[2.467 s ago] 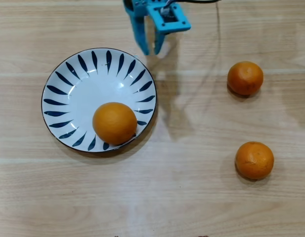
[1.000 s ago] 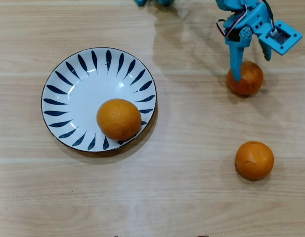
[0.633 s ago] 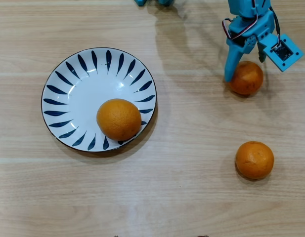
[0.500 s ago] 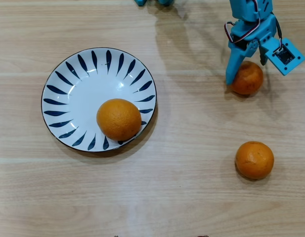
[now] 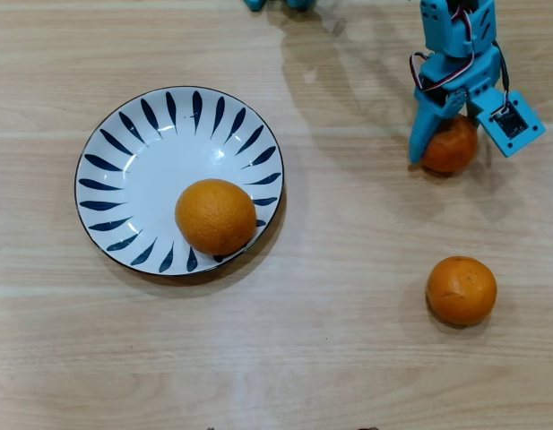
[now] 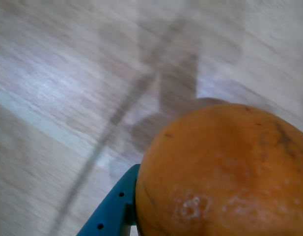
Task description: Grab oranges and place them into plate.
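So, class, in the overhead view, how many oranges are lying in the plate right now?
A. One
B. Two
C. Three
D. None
A. Only the larger orange lies in the plate; one orange sits on the table at the gripper, and another orange lies on the bare wood.

Orange point(image 5: 452, 148) half hidden by pincer point(image 5: 450, 143)

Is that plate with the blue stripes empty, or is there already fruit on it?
Not empty: the plate holds one orange, lying toward its lower right in the overhead view. Two other oranges are off it.
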Robot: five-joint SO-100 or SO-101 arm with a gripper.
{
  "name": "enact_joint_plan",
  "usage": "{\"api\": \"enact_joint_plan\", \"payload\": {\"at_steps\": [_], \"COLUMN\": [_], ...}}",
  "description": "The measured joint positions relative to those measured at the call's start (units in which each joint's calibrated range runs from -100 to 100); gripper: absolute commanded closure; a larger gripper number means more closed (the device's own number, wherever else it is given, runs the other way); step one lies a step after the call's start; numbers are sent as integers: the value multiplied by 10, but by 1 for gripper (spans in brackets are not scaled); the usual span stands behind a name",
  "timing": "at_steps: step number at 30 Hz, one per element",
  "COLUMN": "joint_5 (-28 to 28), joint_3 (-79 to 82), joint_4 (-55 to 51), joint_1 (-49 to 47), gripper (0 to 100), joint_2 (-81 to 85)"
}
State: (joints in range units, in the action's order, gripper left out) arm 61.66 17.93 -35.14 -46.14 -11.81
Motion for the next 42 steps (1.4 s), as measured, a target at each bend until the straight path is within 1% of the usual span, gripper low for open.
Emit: {"api": "enact_joint_plan", "payload": {"at_steps": [3, 13, 18, 24, 25, 28, 35, 39, 42], "joint_5": [0, -3, -27, -78, -100, -131, -215, -227, -225], "joint_3": [-1, 0, 1, -12, -12, -12, -12, 5, 38], "joint_4": [-1, -4, -90, -216, -241, -268, -310, -311, -311], "joint_1": [1, 4, 37, 136, 174, 230, 411, 458, 484], "gripper": [75, 75, 75, 75, 75, 75, 75, 75, 75], "joint_2": [0, 8, 59, 157, 187, 220, 259, 262, 262]}}
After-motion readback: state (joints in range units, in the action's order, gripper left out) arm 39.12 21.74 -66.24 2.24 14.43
